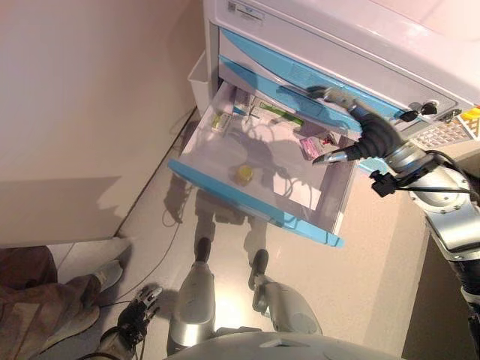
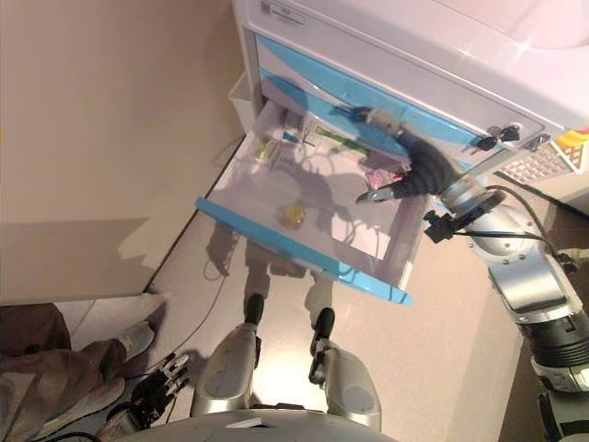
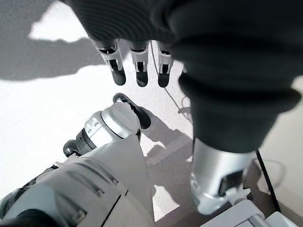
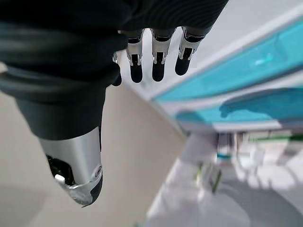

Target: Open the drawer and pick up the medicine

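One drawer (image 1: 225, 191) of the white cabinet (image 1: 360, 30) stands pulled well out toward me, its blue front edge nearest, its white floor partly in shadow. My right hand (image 1: 358, 127) hangs over the right side of that drawer, fingers straight and spread, thumb apart from them, holding nothing. Just below and left of it lies a pink packet (image 1: 310, 145), close to the drawer's right wall; I think it is medicine, though it is too small to be sure. Near the drawer's front edge sits a small yellow round thing (image 1: 244, 173), apart from everything else. Along the far end, under the closed blue drawer above, I see green and white boxes (image 1: 221, 120) lined up at the left corner. My left hand (image 1: 139, 311) hangs low by the floor at my left, fingers loose and empty. A person's shoe (image 1: 105, 274) shows on the floor at the near left.
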Available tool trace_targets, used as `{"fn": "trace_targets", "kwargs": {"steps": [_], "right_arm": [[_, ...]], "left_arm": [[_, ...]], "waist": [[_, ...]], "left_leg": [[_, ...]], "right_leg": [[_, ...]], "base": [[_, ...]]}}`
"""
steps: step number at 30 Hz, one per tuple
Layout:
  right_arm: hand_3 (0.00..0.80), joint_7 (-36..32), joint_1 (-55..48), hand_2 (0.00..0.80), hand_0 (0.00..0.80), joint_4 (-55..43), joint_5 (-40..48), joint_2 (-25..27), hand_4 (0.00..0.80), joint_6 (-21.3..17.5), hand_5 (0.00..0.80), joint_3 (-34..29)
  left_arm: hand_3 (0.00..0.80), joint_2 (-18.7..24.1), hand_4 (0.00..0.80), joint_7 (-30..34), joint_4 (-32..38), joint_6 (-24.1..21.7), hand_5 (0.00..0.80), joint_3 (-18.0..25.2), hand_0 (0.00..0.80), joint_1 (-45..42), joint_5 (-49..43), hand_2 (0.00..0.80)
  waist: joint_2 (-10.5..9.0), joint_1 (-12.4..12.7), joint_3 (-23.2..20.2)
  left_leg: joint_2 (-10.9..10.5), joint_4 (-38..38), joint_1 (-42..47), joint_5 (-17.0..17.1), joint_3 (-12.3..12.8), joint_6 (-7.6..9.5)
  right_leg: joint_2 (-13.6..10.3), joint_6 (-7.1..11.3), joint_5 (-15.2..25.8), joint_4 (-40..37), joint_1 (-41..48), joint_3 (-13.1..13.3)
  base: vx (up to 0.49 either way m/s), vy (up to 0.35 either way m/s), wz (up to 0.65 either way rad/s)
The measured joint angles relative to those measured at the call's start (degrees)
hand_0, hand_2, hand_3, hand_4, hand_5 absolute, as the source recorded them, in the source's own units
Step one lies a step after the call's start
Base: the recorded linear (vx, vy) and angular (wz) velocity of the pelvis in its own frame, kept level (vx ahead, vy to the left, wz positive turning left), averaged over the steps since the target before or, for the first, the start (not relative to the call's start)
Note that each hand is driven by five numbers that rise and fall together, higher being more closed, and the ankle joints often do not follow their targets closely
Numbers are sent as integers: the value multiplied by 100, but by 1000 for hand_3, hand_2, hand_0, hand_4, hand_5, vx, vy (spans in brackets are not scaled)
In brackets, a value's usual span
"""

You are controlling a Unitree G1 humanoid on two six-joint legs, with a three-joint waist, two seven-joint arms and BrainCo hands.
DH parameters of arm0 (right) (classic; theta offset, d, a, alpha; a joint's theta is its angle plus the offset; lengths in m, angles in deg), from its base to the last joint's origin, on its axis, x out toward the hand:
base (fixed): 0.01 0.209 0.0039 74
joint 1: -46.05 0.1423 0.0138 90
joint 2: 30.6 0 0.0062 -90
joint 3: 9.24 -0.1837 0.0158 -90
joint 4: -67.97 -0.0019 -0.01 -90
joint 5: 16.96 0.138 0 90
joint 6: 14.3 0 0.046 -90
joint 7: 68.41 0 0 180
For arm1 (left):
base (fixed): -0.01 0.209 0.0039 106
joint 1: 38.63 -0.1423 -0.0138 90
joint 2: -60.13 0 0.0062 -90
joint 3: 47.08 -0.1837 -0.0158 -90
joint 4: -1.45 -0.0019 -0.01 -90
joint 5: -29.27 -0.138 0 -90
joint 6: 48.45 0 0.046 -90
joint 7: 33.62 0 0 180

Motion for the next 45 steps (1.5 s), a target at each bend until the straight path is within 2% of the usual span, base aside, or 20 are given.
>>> {"fn": "trace_targets", "kwargs": {"steps": [7, 12, 18, 27, 38, 41, 43, 44, 45], "right_arm": [[0, -170, 460, 0, 0, 502, -290, -23, 0, 227, 0, 948], [0, -164, 660, 0, 0, 955, -608, -125, 0, 250, 0, 1356], [0, 18, 876, 0, 0, 1629, -961, -351, 0, 253, 0, 1864], [0, 487, 1102, 0, 0, 2347, -1338, -571, 0, 248, 0, 2125], [0, 819, 1389, 0, 0, 3216, -1503, -843, 0, 245, 0, 2358], [169, 828, 1399, 169, 169, 3343, -1526, -870, 169, 243, 169, 2360], [119, 898, 1410, 119, 119, 3440, -1523, -892, 119, 243, 119, 2361], [223, 909, 1427, 223, 223, 3491, -1523, -915, 223, 238, 223, 2361], [471, 913, 1447, 471, 471, 3546, -1523, -937, 471, 234, 471, 2361]], "left_arm": [[0, 77, 0, 5, -1, 66, 0, -244, 0, 173, 32, 0], [0, 117, 0, 4, -1, 70, 0, -382, 0, 314, 52, 0], [0, 160, 0, 12, -1, 69, 0, -485, 0, 366, 153, 0], [0, 156, 0, 9, 30, 72, 0, -652, 0, 392, 219, 0], [0, 152, 0, 12, 140, 101, 0, -656, 0, 396, 256, 0], [0, 141, 0, 12, 141, 113, 0, -657, 0, 396, 257, 0], [0, 141, 0, 12, 168, 114, 0, -657, 0, 396, 257, 0], [0, 144, 0, 12, 181, 114, 0, -657, 0, 396, 257, 0], [0, 144, 0, 12, 197, 116, 0, -658, 0, 396, 258, 0]], "waist": [[113, 76, 177], [139, 151, 387], [173, 167, 425], [339, 272, 586], [386, 349, 611], [436, 393, 639], [462, 437, 653], [463, 454, 654], [464, 458, 654]], "left_leg": [[-23, -12, -75, 57, -46, 6], [-55, -18, -99, 95, -55, 20], [-112, -103, -99, 145, -52, 83], [-192, -104, -110, 159, -89, 104], [-281, -104, -263, 228, -199, 134], [-294, -104, -262, 243, -199, 156], [-313, -104, -261, 258, -198, 177], [-317, -104, -261, 263, -199, 183], [-320, -104, -261, 268, -201, 188]], "right_leg": [[-21, 34, -24, 1, -11, -106], [-59, 32, -24, 10, -12, -172], [-158, 91, -63, 22, -16, -258], [-229, 140, -103, 115, -34, -307], [-300, 188, -143, 215, -175, -329], [-341, 208, -155, 269, -193, -329], [-365, 221, -164, 315, -210, -329], [-371, 222, -165, 322, -212, -330], [-375, 222, -165, 327, -212, -335]], "base": [[-33, 24, 9], [-27, 35, 8], [-23, 30, 8], [-12, 21, 4], [0, 25, 6], [1, 7, 2], [0, 0, 0], [0, 0, 0], [0, 0, 0]]}}
